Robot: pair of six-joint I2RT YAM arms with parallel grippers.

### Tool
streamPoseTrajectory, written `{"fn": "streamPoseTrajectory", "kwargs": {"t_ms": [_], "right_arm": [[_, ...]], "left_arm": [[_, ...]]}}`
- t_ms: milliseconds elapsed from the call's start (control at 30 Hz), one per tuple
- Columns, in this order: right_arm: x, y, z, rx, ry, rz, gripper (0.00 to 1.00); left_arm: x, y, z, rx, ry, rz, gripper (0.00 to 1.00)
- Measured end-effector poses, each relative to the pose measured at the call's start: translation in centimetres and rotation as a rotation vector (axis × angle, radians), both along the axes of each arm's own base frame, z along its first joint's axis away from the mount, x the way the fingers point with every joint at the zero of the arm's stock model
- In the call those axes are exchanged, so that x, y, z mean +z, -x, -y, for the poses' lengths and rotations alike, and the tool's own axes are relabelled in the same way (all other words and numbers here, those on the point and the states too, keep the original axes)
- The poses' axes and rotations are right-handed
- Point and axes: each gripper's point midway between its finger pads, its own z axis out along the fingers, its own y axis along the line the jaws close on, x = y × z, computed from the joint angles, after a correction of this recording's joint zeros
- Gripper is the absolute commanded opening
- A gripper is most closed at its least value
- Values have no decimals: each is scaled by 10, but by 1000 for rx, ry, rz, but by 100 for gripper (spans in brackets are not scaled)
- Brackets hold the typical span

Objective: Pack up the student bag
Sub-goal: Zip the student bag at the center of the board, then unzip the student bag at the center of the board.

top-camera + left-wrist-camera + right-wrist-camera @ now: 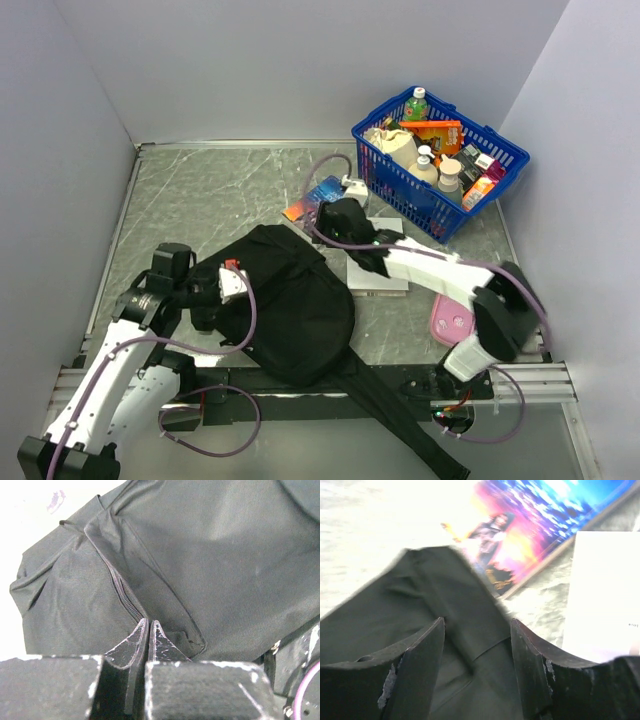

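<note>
The student bag (290, 300) lies slumped on the table (200, 200) between my two arms, straps trailing toward the near edge. My left gripper (149, 622) has its fingers pressed tight together, tips right at a zipper seam on the bag's side. Whether a pull tab or a fold of cloth is caught between them, I cannot tell. My right gripper (477, 625) stands spread wide over the bag's far corner, black fabric under and between the fingers but nothing pinched.

Just beyond that corner a colourful book (530, 525) lies on the table, with a white book (600, 595) beside it. Further back stands a blue basket (400, 185) full of bottles and packets, and a pink case (452, 322) sits near my right arm.

I judge the packing barely begun. The zipper I see looks closed, both books are outside, and opening and loading remain. The bag's main opening is out of sight, and its inside is hidden.
</note>
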Motion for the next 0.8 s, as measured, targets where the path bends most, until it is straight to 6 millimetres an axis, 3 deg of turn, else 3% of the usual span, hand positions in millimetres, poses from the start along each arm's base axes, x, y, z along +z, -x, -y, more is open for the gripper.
{"fn": "streamPoseTrajectory", "kwargs": {"t_ms": [67, 133, 233, 333, 433, 533, 800], "right_arm": [[28, 17, -4, 51, -58, 65, 61], [52, 48, -15, 145, -107, 132, 59], [73, 108, -45, 341, -148, 211, 57], [64, 157, -69, 502, -141, 213, 56], [31, 180, -72, 569, -80, 166, 55], [16, 194, -73, 619, -22, 164, 55], [37, 234, -98, 832, 49, 378, 59]], "left_arm": [[1, -1, 4, 8, 25, -30, 1], [0, -3, 7, 12, 44, -58, 1], [0, -6, 11, 21, 67, -92, 1], [4, -10, 16, 39, 101, -121, 1], [9, -14, 20, 65, 138, -148, 1], [14, -19, 23, 91, 171, -164, 1], [26, -32, 28, 160, 237, -190, 1]]}}
